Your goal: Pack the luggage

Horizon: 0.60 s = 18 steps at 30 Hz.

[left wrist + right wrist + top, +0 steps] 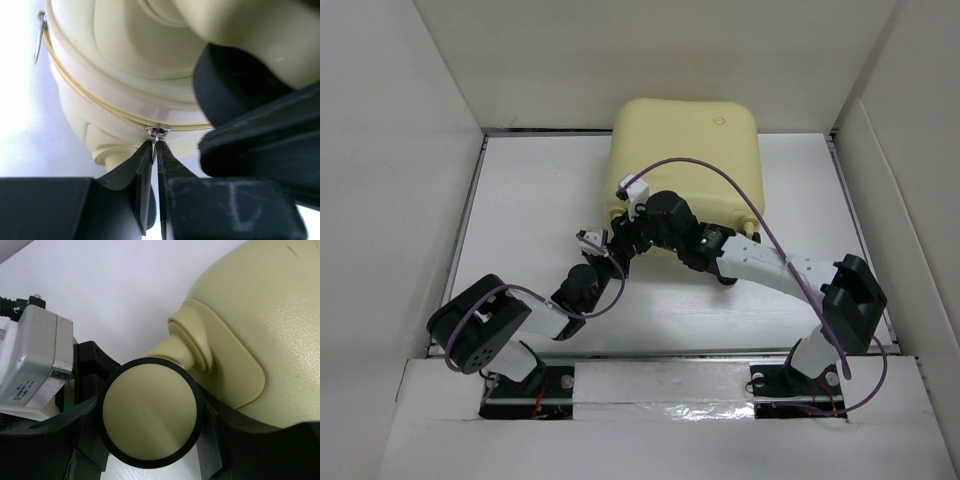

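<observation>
The luggage lies closed at the far middle of the surface; the left gripper is pinched tight on the zipper pull, apparently to run the zip; the right gripper clamps a wheel, likely steadying the case.

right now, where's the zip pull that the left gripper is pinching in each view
top: not visible, hidden under the arms at the near edge of the luggage.
left wrist: zip pull at centre, pinched in the left gripper.
right wrist: not in it; the right gripper holds a wheel.
shared landmark: the luggage's pale-yellow shell, in all three.
</observation>
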### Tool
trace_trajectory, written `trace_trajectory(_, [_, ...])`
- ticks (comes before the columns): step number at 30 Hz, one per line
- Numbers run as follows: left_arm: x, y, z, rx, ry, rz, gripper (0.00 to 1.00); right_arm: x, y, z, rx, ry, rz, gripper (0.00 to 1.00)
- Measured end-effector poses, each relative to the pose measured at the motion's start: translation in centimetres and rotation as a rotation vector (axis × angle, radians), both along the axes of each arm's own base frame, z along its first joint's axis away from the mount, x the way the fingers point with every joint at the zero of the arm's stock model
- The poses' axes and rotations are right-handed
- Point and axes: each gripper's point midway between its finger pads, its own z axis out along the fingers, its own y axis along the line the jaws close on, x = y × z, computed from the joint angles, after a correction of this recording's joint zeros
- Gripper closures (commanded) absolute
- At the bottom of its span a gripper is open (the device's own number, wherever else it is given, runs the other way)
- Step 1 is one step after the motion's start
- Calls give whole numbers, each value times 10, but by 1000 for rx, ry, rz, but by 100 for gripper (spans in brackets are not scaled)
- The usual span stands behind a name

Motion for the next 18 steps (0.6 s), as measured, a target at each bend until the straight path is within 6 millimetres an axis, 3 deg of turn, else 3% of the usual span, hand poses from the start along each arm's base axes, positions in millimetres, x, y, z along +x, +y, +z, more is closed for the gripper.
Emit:
trace_trajectory(10, [2, 4, -3, 13, 5, 27, 100, 2, 3, -2, 27, -21, -6, 100])
trace_trajectory(18, [-1, 17, 6, 33, -20, 61, 100, 1, 4, -2, 47, -31, -20, 100])
